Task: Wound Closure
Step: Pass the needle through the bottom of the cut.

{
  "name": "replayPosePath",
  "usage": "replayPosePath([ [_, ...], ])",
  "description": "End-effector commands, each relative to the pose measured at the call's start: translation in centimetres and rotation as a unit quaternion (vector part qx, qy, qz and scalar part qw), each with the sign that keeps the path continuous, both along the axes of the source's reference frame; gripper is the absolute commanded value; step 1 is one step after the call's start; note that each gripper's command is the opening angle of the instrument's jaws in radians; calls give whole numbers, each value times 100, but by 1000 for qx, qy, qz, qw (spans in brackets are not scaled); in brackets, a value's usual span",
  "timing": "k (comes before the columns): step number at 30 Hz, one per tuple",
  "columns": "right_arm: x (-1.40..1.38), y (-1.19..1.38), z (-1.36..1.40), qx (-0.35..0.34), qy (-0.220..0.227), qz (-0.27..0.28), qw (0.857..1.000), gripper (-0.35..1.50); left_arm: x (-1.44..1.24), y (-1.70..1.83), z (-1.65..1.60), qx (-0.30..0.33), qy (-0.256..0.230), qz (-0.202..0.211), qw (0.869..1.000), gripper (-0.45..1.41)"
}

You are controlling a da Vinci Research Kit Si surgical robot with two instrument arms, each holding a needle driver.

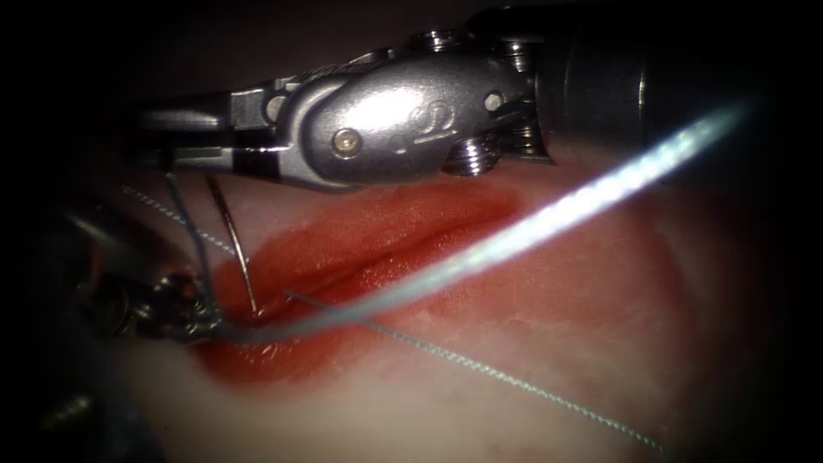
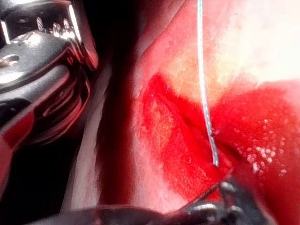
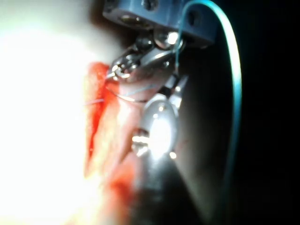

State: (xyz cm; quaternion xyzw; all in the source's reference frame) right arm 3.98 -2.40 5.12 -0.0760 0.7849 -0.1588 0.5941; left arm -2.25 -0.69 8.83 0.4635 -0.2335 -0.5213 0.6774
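Tissue (image 1: 549, 403): pale pink-cream surface. Red fluid (image 1: 360, 244): glossy, deep red, pooled along the cut (image 1: 343, 276). Thread (image 1: 514, 384): grey-white with a fine twisted pattern. Needle (image 1: 233, 240): dark metallic. Right claw (image 1: 159, 135): polished silver with bright highlights.

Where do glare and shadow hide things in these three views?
Endoscope view: glare on the right tool, shadow over the left tool, so what either holds is unclear; the needle stands at the cut's left end, tip at the tissue. Left wrist view: thread is well lit. Right wrist view: glare whites out the tissue.
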Motion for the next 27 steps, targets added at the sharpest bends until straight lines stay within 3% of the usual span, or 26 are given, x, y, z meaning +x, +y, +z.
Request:
replayPosePath([
  [1, 11, 8, -5, -2, 3, 0, 1000, -35, -3, 12, -2, -3, -1, -1, 1000, -45],
  [21, 4, 1, -4, -9, -12, -37, 999, -35, -3, 12, -2, -5, -2, 0, 1000, -45],
  [25, 3, 6, -1, 72, -35, -39, 996, -35, -4, 12, -2, -6, 0, 1, 1000, -45],
  [27, 3, 5, 0, 80, -39, -35, 995, -35, -4, 12, -2, -6, 1, 1, 1000, -45],
])
